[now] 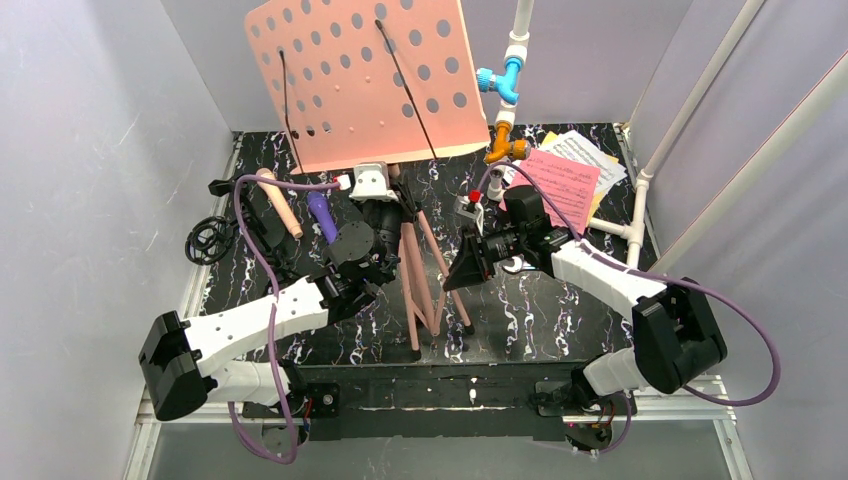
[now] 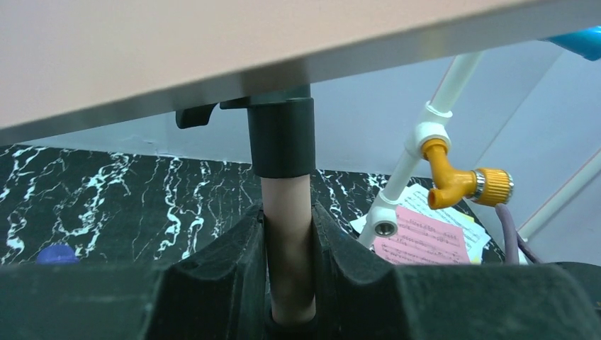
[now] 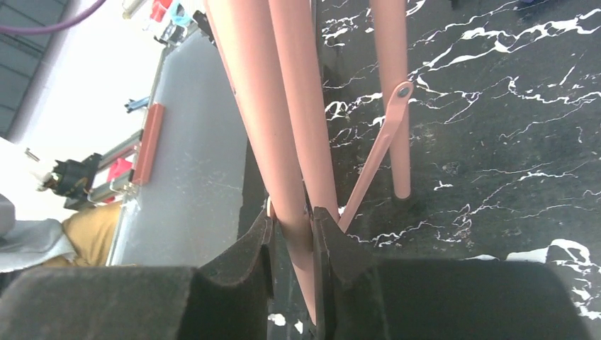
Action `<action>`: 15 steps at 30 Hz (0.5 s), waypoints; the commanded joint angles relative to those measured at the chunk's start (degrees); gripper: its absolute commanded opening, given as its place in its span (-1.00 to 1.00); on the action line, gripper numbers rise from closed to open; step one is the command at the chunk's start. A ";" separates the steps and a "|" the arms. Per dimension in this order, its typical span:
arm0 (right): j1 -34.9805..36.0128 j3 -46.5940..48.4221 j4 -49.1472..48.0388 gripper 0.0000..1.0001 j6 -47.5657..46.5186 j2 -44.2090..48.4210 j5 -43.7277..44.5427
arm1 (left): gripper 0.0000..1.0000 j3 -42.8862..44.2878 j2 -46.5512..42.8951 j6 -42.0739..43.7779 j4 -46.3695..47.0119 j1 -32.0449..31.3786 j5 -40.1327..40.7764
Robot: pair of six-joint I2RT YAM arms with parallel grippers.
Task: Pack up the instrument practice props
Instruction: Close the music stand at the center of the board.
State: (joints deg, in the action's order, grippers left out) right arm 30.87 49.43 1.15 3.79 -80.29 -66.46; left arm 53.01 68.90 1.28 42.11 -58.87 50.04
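The salmon-pink perforated music rest (image 1: 360, 80) stands at the back centre on its tripod legs (image 1: 420, 290). My left gripper (image 1: 388, 228) is shut on its pink upright pole (image 2: 287, 241), just below the black collar (image 2: 281, 138). My right gripper (image 1: 462, 262) is shut on one pink tripod leg (image 3: 287, 163). The peach microphone (image 1: 280, 203) and the purple microphone (image 1: 322, 217) lie at the left, beside black mic holders (image 1: 210, 240). Pink (image 1: 560, 180), white (image 1: 590, 155) and yellow music sheets lie at the back right; the pink sheet also shows in the left wrist view (image 2: 422, 237).
A white pipe with a blue valve (image 1: 505, 80) and an orange valve (image 1: 505, 148) stands right of the music rest; the orange valve also shows in the left wrist view (image 2: 461, 180). More white pipe (image 1: 640, 200) runs along the right wall. Grey walls enclose the black marbled table (image 1: 540, 310).
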 commanded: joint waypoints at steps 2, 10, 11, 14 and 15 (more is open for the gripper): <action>-1.32 1.03 -12.73 -0.97 21.17 -1.07 4.79 | -1.00 4.43 -1.58 -0.67 -2.38 -1.83 -1.53; -1.34 -1.78 -19.50 -0.97 29.52 -2.77 6.35 | -1.00 2.73 -0.03 -7.92 -9.12 1.01 -1.65; -1.34 -1.86 -19.52 -0.97 29.74 -2.84 6.60 | -1.00 2.69 0.11 -8.89 -9.97 1.81 -2.03; -1.34 -2.26 -19.52 -0.97 29.95 -3.22 7.50 | -1.00 2.71 0.62 -11.34 -11.99 3.44 -3.40; -1.34 -2.38 -19.56 -0.97 29.96 -3.47 7.76 | -1.00 2.71 0.84 -11.99 -12.47 4.14 -3.83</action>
State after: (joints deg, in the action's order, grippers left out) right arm 30.89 45.39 -12.62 23.07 -83.64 -65.73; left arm 54.30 70.46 -8.64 30.44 -54.33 53.74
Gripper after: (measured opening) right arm 0.287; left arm 0.228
